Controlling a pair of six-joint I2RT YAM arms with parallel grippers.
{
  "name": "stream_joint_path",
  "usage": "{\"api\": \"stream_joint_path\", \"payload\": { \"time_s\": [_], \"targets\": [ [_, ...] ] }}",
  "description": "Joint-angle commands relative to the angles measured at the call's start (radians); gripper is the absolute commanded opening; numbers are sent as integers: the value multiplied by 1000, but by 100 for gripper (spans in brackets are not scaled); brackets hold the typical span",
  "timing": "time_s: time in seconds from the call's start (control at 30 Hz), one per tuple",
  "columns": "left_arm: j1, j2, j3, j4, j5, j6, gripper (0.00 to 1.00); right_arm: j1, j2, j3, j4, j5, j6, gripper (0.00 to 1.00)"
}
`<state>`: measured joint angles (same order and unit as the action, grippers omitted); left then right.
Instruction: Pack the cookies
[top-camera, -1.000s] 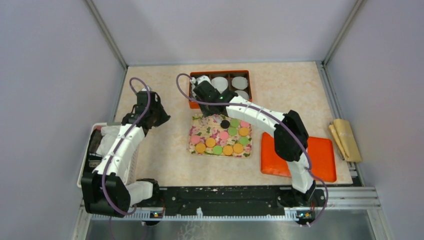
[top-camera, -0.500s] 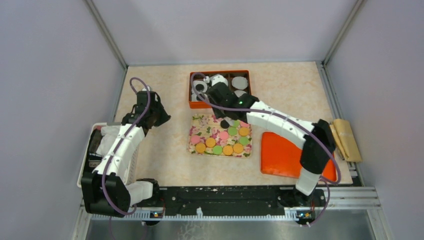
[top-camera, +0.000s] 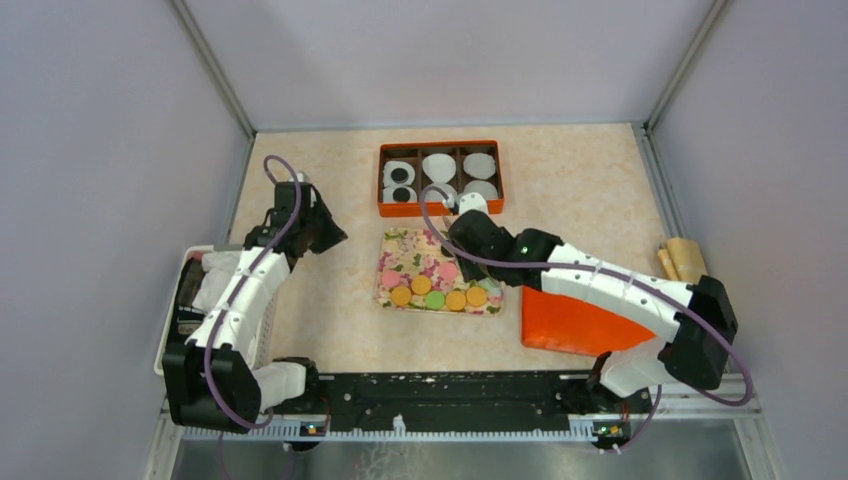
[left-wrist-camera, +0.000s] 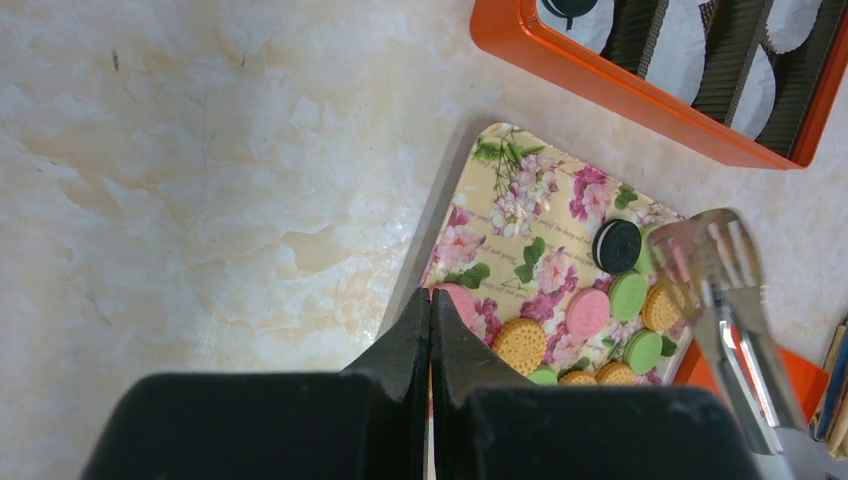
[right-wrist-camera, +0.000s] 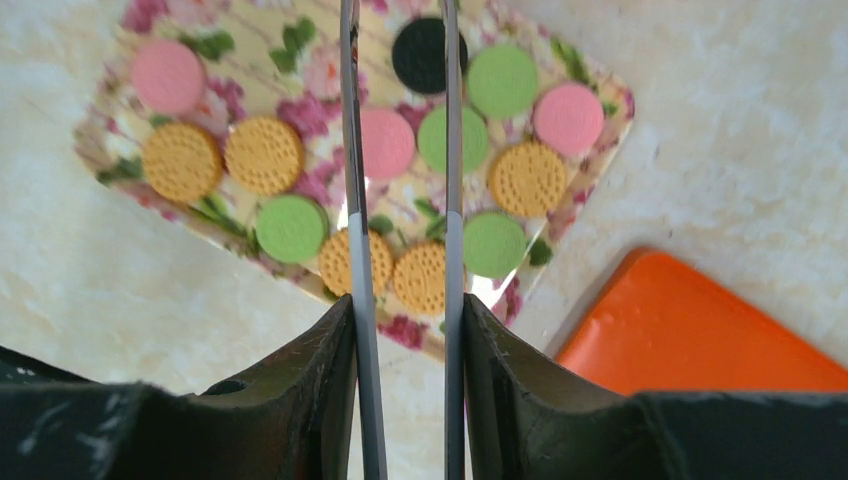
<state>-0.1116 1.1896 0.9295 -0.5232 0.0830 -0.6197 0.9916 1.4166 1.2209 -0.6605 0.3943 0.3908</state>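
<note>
Pink, green and orange cookies (top-camera: 440, 285) and one black cookie (right-wrist-camera: 420, 55) lie on a floral tray (top-camera: 395, 255). Two more black cookies (top-camera: 400, 173) sit in white paper cups in the left end of the orange box (top-camera: 440, 147). My right gripper (right-wrist-camera: 405, 305) is shut on metal tongs (left-wrist-camera: 720, 270). The tongs' two arms stand apart over the tray's right half, with nothing between them, and their tips reach toward the black cookie. My left gripper (left-wrist-camera: 431, 297) is shut and empty, hovering over bare table left of the tray.
An orange lid (top-camera: 590, 325) lies right of the tray, partly under my right arm. A white basket (top-camera: 180, 300) stands at the left table edge. A tan bundle (top-camera: 690, 275) lies at the far right. The box's other cups (top-camera: 480, 165) hold nothing.
My right arm has pulled back from the orange box to above the tray, its elbow swinging out to the right. The box's left cups, with black cookies, now show. The left arm barely moved.
</note>
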Motion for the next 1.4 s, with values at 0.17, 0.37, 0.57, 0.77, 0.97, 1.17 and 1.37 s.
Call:
{"api": "stream_joint_path", "payload": {
  "time_s": [0.17, 0.37, 0.57, 0.77, 0.97, 1.17, 1.37],
  "targets": [
    [4, -5, 19, 39, 53, -16, 0, 18, -136, -190, 20, -26, 159, 36],
    [4, -7, 15, 38, 56, -20, 0, 18, -128, -226, 41, -24, 166, 40],
    [4, -9, 15, 35, 52, -18, 0, 19, -86, -217, 68, -44, 161, 42],
    [4, -10, 14, 34, 43, -15, 0, 18, -34, -179, 86, -42, 139, 42],
    [4, 0, 6, 38, 45, -16, 0, 17, 47, -139, 53, -35, 139, 42],
    [4, 9, 3, 43, 46, -13, 0, 19, 65, -120, 44, -28, 133, 29],
    [4, 12, -1, 40, 46, -14, 0, 19, 66, -53, 5, -14, 109, 16]
  ]
}}
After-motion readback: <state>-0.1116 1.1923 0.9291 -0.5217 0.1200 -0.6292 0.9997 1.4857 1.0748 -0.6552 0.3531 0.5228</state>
